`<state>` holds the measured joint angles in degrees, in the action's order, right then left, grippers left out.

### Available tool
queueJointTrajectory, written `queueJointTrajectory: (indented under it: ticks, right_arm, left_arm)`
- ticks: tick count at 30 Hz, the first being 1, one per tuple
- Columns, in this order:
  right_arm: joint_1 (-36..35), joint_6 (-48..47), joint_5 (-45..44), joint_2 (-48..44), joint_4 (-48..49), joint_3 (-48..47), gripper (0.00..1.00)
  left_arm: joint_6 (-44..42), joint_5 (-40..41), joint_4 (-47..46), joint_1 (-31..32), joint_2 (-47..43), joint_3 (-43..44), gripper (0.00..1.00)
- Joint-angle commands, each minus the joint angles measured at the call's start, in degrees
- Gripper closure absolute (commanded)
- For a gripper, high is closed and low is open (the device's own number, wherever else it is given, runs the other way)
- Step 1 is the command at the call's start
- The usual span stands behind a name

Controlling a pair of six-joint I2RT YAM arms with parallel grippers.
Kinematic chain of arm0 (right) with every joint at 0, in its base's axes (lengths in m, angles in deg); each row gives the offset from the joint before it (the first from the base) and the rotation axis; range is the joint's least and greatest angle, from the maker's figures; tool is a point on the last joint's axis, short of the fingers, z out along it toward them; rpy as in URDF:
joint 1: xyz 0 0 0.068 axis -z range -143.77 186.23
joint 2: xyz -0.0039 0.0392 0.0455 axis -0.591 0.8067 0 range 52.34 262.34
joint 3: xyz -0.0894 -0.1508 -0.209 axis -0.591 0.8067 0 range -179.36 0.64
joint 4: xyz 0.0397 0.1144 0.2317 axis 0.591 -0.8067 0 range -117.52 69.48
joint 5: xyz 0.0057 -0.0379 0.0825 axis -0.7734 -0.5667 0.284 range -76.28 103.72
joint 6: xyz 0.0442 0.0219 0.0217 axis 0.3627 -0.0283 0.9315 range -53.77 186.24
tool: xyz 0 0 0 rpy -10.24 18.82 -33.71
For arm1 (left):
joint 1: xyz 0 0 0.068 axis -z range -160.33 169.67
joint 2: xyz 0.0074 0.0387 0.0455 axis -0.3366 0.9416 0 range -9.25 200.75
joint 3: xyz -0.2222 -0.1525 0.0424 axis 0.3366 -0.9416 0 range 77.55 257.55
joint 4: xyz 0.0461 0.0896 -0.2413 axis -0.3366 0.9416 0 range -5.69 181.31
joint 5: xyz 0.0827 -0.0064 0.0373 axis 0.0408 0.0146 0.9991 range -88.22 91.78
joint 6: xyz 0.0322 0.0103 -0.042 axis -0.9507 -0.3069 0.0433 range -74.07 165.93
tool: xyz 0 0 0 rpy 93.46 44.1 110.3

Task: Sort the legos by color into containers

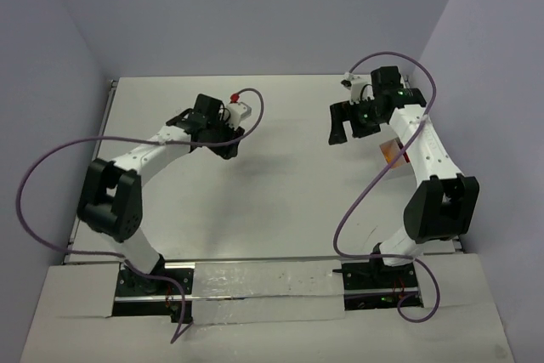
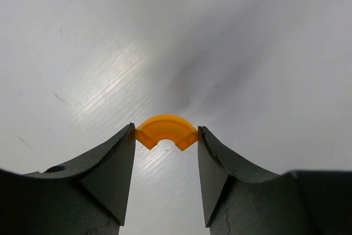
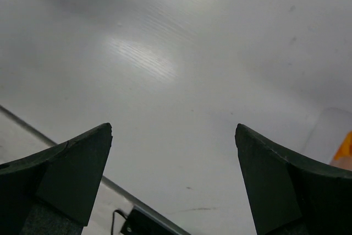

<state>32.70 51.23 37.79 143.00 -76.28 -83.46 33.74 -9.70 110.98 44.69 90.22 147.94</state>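
Note:
My left gripper (image 2: 166, 137) is shut on an orange-yellow arch-shaped lego (image 2: 166, 126), pinched by its ends between the two fingertips just above the white table. In the top view the left gripper (image 1: 224, 144) is at the back left of the middle. My right gripper (image 3: 174, 129) is open and empty over bare table; in the top view it (image 1: 348, 130) is at the back right. A white translucent container (image 1: 387, 157) holding something orange sits beside the right forearm, partly hidden by it. Its corner (image 3: 329, 130) shows in the right wrist view. Something red also shows in the container.
Purple cables loop from both arms; the left one's red cap (image 1: 235, 96) is beside the left wrist. The table's metal rail edge (image 3: 33, 127) and a black fitting (image 3: 137, 225) lie under the right gripper's view. Walls close off the back and sides.

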Motion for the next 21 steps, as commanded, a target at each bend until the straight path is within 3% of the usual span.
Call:
queueJointTrajectory:
  ticks: [1,8,13,15,21]
  right_arm:
    - [-0.5,5.2,14.2,-4.9,6.5,0.9,0.00]
    - [-0.5,15.3,27.7,-5.0,14.3,0.7,0.00]
    - [-0.8,22.5,37.0,-5.1,19.2,2.4,0.01]
    - [-1.3,28.4,40.4,-6.3,25.8,7.1,0.02]
    - [-3.5,31.8,41.5,-8.8,29.6,11.6,0.06]
  left_arm:
    - [1.3,-5.4,-5.3,6.2,-12.7,1.8,0.60]
    - [2.8,-8.1,-9.4,19.0,-19.4,5.2,0.66]
    - [2.7,-9.0,-8.1,21.0,-18.0,8.6,0.69]
    - [1.8,-7.8,-7.2,22.8,-17.1,9.9,0.69]
    - [0.5,-5.8,-6.6,25.0,-16.1,9.8,0.70]
